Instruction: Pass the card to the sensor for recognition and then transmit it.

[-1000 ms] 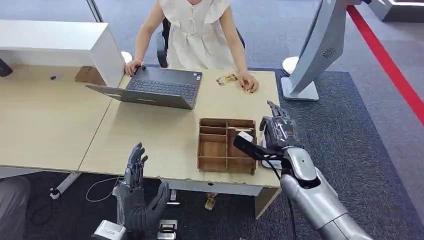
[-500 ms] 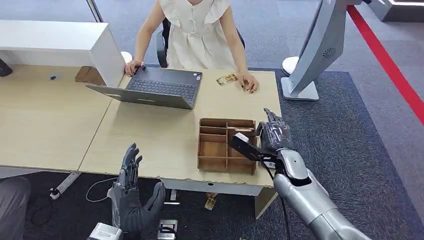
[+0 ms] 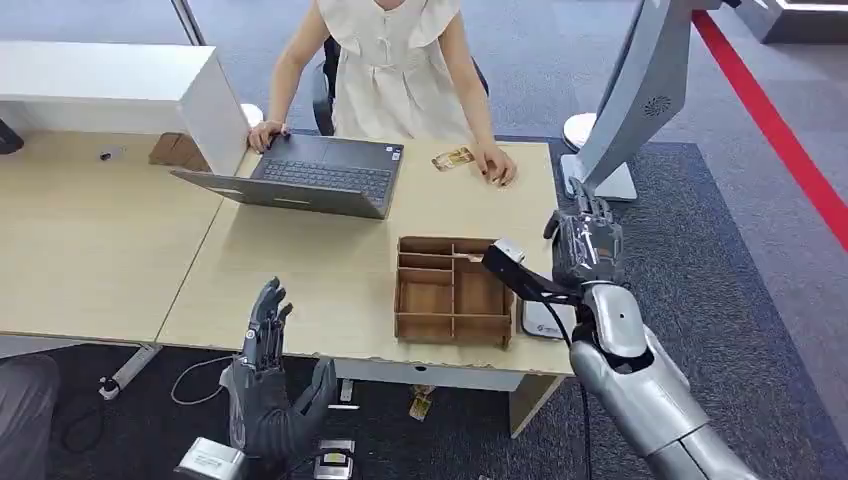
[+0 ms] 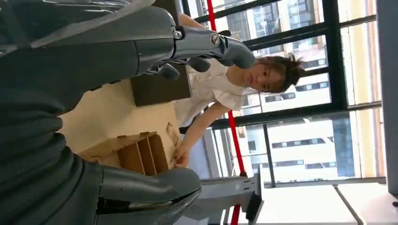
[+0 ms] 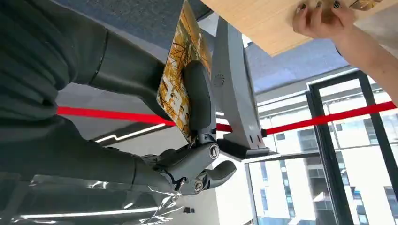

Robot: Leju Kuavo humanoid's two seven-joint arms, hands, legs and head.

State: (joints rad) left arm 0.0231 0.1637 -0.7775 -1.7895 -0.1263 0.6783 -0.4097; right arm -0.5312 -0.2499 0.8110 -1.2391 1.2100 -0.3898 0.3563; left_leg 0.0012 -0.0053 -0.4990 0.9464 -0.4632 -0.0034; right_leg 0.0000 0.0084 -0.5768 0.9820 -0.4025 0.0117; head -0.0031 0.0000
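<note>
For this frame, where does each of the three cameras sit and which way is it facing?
Head view: high on the robot, looking down at the light wooden desk; both arms show.
Left wrist view: behind the left hand, facing the brown wooden compartment tray and seated person.
Right wrist view: behind the right hand, which holds the yellow patterned card.
Head and left wrist views share the tray.

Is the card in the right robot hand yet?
Yes. The right robot hand pinches the card between thumb and fingers.
</note>
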